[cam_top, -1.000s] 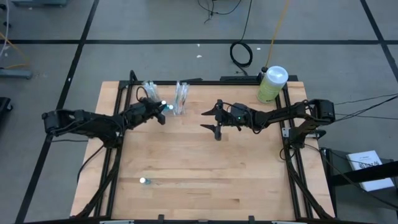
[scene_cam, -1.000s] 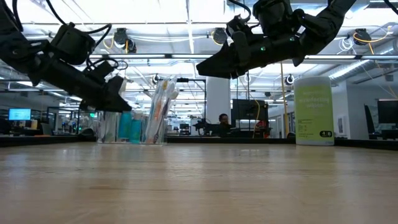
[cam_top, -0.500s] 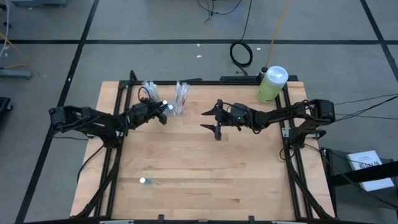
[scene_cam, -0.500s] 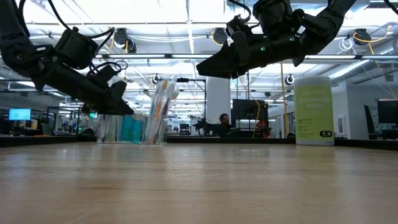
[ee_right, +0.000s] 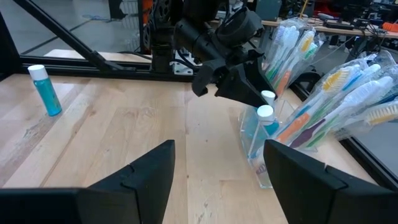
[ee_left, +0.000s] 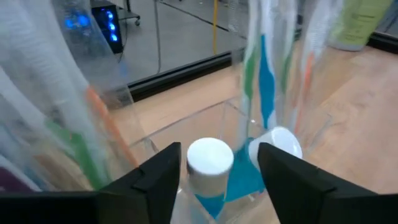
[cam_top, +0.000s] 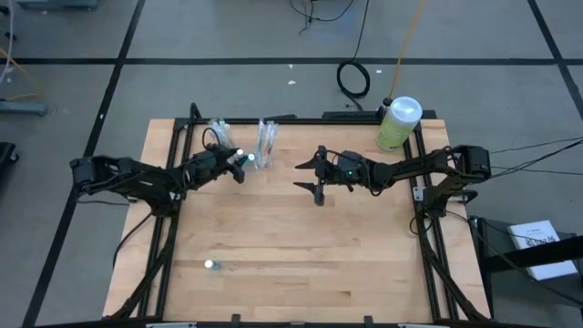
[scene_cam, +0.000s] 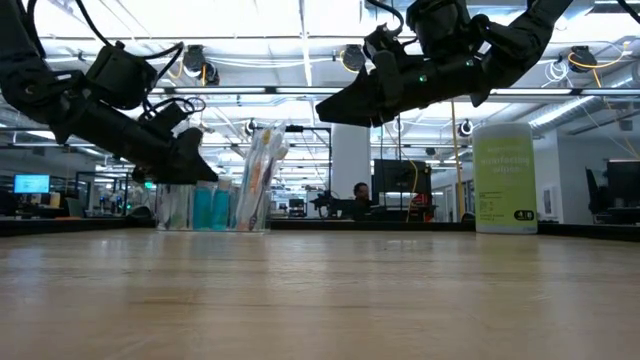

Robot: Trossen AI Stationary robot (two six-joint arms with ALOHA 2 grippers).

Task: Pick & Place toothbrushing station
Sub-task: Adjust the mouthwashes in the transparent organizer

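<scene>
Left hand [cam_top: 239,164] hovers with its fingers spread, gripping nothing, right up against the toothbrushing station [cam_top: 253,146], which sits just ahead of it at the back of the table [cam_top: 301,246]. It looks like the release after placing a small bottle in the clear holder; next the open fingers must back away from it. Right hand [cam_top: 310,176], also spread and unladen, waits mid-table, well apart.

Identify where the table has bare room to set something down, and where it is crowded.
Free: the wide wood between the right pincer and the near edge, right of the small blue bottle. Crowded: the far-left corner, where the left pincer meets the toothbrushing station.
</scene>
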